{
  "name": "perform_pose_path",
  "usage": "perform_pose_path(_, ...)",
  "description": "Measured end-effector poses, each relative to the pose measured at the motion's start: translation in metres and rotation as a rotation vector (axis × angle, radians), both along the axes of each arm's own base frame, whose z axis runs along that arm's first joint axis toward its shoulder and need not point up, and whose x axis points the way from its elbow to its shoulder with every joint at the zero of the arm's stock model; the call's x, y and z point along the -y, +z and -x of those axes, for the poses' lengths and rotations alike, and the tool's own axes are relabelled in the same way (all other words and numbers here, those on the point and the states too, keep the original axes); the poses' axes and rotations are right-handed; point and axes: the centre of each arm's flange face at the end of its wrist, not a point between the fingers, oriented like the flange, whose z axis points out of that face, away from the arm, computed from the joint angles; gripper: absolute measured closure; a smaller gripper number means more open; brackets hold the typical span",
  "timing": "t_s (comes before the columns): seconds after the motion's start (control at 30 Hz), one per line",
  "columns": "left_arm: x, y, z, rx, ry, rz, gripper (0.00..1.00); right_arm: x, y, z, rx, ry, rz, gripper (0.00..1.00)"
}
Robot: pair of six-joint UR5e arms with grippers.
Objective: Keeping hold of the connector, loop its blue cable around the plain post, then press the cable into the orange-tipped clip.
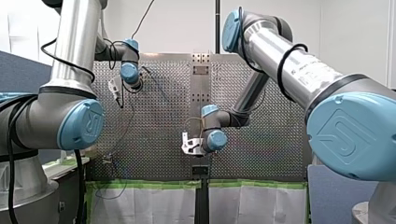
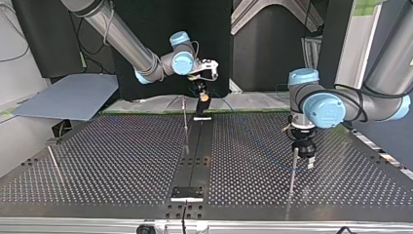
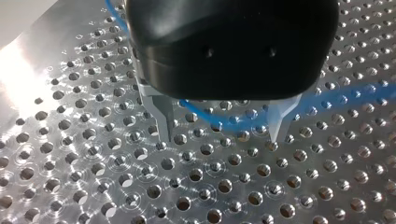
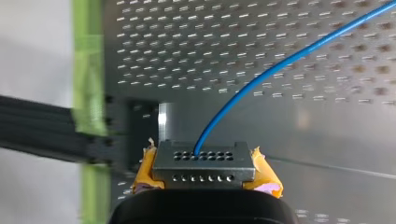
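Connector (image 4: 204, 162) sits crosswise in right hand (image 4: 204, 173), cable (image 4: 280, 65) ahead.

Grey connector (image 4: 204, 163) (two hole rows) gripped in right end effector (image 4: 204, 176); blue cable (image 4: 280, 63) exits upper row, curving away.

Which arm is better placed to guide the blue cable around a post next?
Left. My left gripper hangs open over the blue cable beside a post; my right gripper is shut on the connector, farther off.
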Motion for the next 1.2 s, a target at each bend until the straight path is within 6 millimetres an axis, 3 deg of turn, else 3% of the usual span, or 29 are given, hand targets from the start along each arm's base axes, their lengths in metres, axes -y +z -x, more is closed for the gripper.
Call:
perform_pose_path(0.43,0.000,0.000,0.001,0.000,0.024,-0.003,0.00,-0.008,-0.052,0.007,-0.036,-0.010,-0.037,1.00)
perform_pose_path(0.97,-0.003,0.001,0.000,0.005,0.028,0.000,0.00,-0.014,-0.147,0.032,-0.061,-0.095,-0.072,1.00)
perform_pose_path(1.2,-0.004,0.000,0.000,0.004,0.031,0.000,0.00,-0.015,-0.171,0.042,-0.063,-0.111,-0.088,1.00)
